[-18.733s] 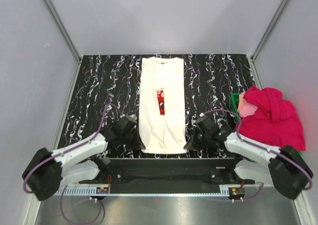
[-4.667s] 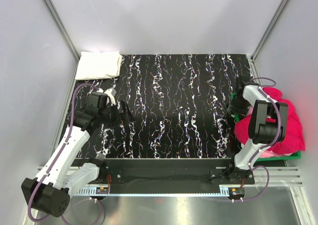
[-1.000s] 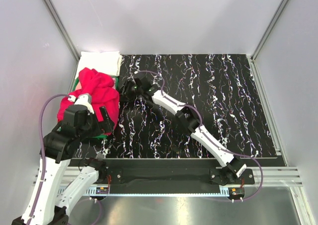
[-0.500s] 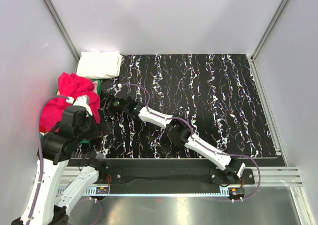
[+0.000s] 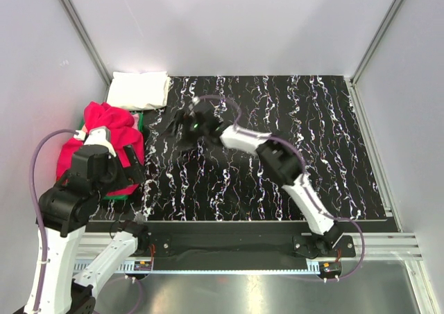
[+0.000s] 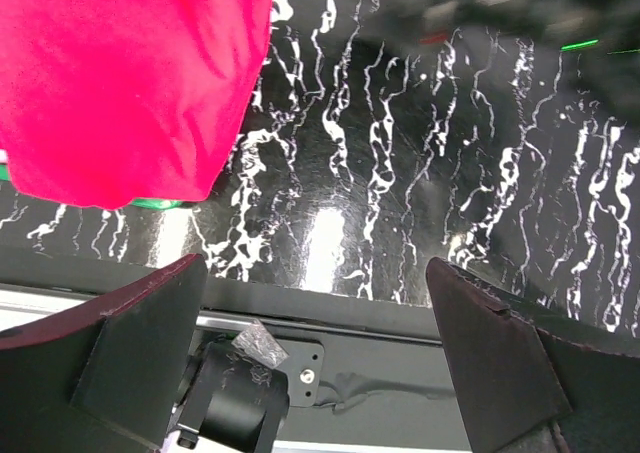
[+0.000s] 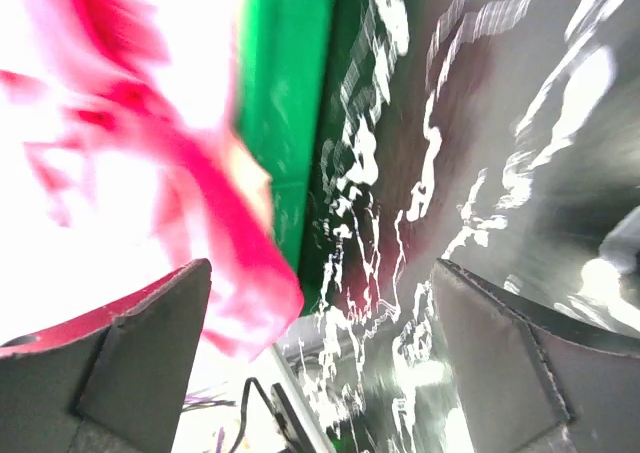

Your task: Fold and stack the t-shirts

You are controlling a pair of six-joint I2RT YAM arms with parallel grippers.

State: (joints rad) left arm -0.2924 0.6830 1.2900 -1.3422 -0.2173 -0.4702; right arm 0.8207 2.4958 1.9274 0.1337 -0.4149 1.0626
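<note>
A folded white t-shirt (image 5: 139, 90) lies at the table's far left corner. A heap of magenta-pink t-shirts (image 5: 105, 135) fills the green basket (image 5: 141, 125) at the left edge; the same heap shows in the left wrist view (image 6: 130, 83) and, blurred, in the right wrist view (image 7: 225, 248). My left gripper (image 5: 136, 170) (image 6: 320, 363) hangs open beside the basket's near right corner, with nothing between its fingers. My right gripper (image 5: 182, 129) (image 7: 320, 353) is open and empty, blurred by motion, just right of the basket.
The black marbled table (image 5: 305, 141) stretches to the right of the basket. The basket's green wall (image 7: 290, 103) is close to my right fingers. The arms' black base rail (image 6: 330, 373) runs along the near edge.
The right jaws have opened wide and the right arm has pulled away rightward from the basket. The basket with the pink shirts has settled at the left edge. The left arm rose and moved left.
</note>
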